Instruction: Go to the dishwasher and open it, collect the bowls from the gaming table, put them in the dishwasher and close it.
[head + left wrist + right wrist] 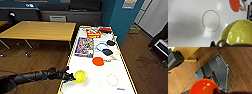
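Reaching in over the left edge of the white speckled table (105, 75), your left gripper (70, 77) meets the yellow-green perforated plastic bowl (80, 76); finger closure is indiscernible. An orange glossy bowl (204, 87), cut off, hides your right gripper's state.

A yellow-green bowl (80, 76) sits at the near left edge of the white table (105, 75), upright and tilted slightly, its hollow showing small holes like a strainer in the left wrist view (238, 33). An orange bowl (204, 87), glossy and seen bottom-up, shows large above the wooden floor (238, 62) in the right wrist view.
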Controlling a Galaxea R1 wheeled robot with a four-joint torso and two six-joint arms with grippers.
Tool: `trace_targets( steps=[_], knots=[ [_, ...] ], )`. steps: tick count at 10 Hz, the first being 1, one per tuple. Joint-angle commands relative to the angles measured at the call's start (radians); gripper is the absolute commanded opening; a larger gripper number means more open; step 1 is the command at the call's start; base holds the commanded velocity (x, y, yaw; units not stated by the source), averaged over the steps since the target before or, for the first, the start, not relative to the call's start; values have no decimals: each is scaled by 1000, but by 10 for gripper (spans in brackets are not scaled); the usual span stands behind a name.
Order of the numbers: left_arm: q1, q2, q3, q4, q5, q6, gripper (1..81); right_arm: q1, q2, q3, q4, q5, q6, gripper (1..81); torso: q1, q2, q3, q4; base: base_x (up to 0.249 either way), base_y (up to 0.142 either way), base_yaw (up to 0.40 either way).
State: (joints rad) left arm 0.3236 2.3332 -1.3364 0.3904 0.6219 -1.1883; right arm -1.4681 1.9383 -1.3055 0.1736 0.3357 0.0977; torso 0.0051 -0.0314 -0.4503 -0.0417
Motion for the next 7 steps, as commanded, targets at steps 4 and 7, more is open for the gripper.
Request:
trace_targets(
  steps=[4,7],
  knots=[
    [128,-414,373,74,-18,36,10,2,-59,14,-26,-66,2,10,0,0,0,0,0,0,0],
    [222,-526,410,-13,-24,183,10,1,-52,0,-26,-67,2,10,0,0,0,0,0,0,0]
  ],
)
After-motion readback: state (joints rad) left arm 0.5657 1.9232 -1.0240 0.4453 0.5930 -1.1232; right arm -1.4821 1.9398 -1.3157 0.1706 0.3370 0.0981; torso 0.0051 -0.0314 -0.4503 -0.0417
